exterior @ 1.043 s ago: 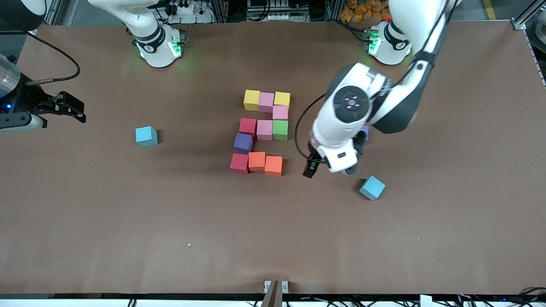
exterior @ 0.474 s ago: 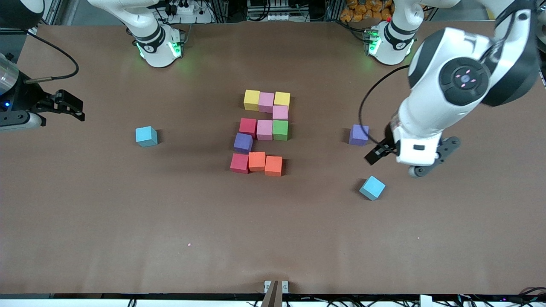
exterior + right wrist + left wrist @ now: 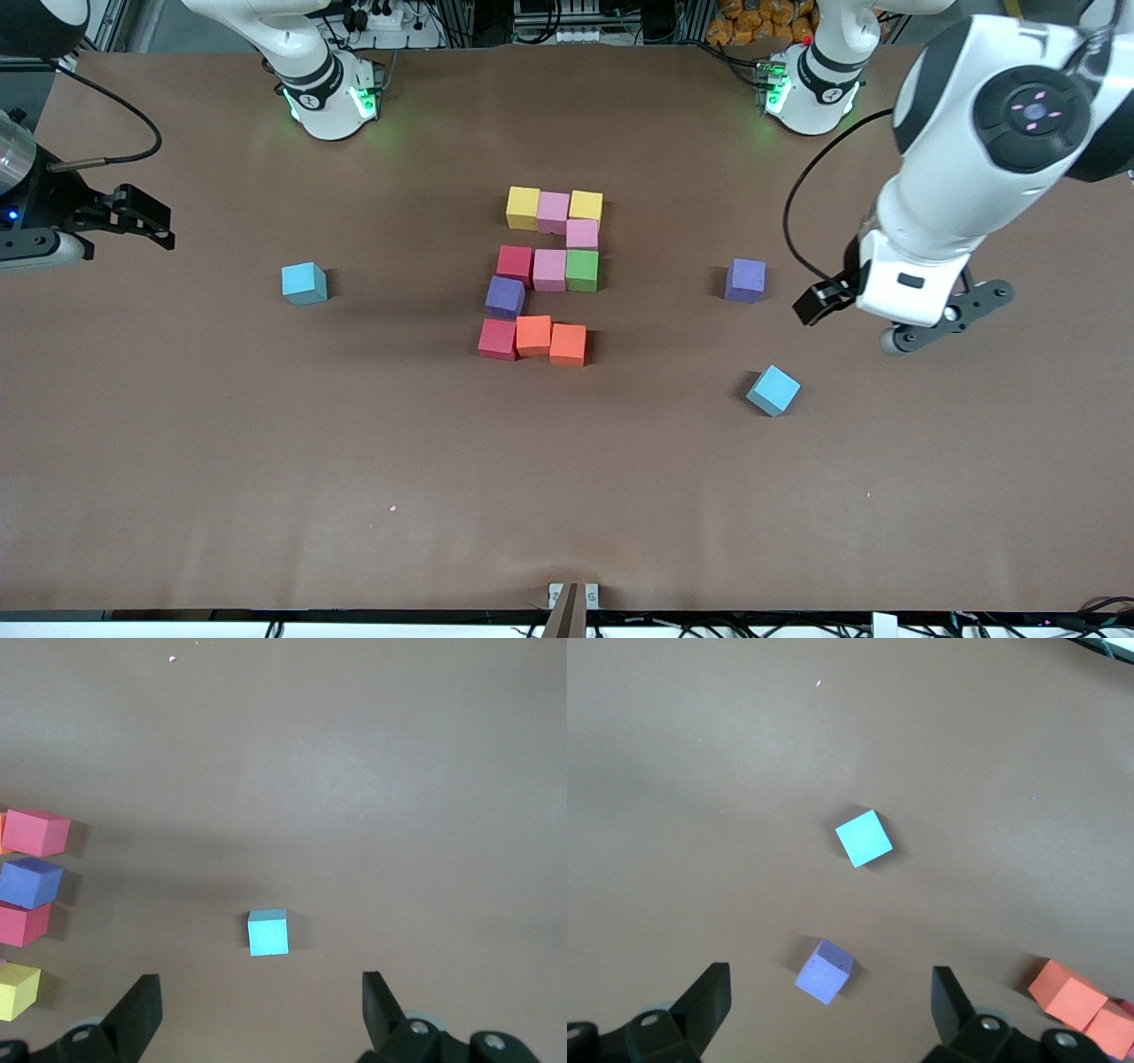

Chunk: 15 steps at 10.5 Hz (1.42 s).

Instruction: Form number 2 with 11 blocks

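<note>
Eleven blocks (image 3: 549,270) are laid in a 2 on the desk (image 3: 567,496). The left end effector (image 3: 831,1005) is held open and empty over a spare purple cube (image 3: 746,280). The right end effector (image 3: 261,1010) is kept waiting, open and empty.

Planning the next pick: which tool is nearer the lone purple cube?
Left. The left tool, open, hangs beside the lone purple cube, toward the left arm's end. The right tool, open, waits at the right arm's end.

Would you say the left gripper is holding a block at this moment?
No, the left gripper is open and empty above the table, with a purple block lying below it.
</note>
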Available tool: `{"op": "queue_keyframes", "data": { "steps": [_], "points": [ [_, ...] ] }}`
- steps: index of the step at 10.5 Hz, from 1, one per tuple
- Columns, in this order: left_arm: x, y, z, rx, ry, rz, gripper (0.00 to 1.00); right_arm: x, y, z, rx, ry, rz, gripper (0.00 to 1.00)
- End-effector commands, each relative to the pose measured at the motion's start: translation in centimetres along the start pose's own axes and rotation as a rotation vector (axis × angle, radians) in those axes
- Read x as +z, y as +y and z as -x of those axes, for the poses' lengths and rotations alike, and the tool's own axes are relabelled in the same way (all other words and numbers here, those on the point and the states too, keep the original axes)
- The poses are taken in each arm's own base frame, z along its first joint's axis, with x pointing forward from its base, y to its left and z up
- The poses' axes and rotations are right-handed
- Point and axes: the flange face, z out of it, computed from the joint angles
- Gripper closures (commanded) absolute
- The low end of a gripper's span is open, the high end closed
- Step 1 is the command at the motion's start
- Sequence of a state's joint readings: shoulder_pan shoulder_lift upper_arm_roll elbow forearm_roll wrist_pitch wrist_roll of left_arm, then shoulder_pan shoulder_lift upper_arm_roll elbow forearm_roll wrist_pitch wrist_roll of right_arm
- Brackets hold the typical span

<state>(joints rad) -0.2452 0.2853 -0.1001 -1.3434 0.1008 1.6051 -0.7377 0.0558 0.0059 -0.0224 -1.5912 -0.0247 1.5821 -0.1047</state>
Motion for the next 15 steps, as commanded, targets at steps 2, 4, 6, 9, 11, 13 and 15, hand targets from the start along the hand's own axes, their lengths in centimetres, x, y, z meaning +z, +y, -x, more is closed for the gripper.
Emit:
{"op": "queue_keyframes", "data": {
  "steps": [2,4,6,9,11,13,15],
  "points": [
    [-1.8,-4.1,-1.2,0.184,0.022,0.001,0.0,-0.7,0.2,0.7,-0.006,0.002,-0.011,0.0],
    [-3.3,-7.1,-1.7,0.267,0.038,0.001,0.0,-1.0,0.2,0.9,-0.007,0.004,-0.011,0.0],
    [-3.9,-9.1,-0.9,0.362,0.044,-0.005,0.0,-1.0,0.3,0.9,-0.029,0.005,-0.011,0.0],
    [-4.7,-11.4,-0.5,0.441,0.023,0.062,0.0,-0.9,1.6,1.1,-0.043,0.001,-0.012,0.0],
    [-5.3,-12.6,-0.1,0.465,0.019,0.074,0.0,-0.6,4.1,1.7,-0.05,-0.011,-0.032,0.0],
    [-5.3,-12.9,-0.2,0.499,0.011,0.071,0.0,-0.8,5.4,2.0,-0.029,-0.004,-0.05,0.0],
    [-5.5,-13.0,0.1,0.482,-0.017,0.105,0.0,-1.3,5.5,2.1,-0.018,0.015,-0.045,0.0]
  ]
}}
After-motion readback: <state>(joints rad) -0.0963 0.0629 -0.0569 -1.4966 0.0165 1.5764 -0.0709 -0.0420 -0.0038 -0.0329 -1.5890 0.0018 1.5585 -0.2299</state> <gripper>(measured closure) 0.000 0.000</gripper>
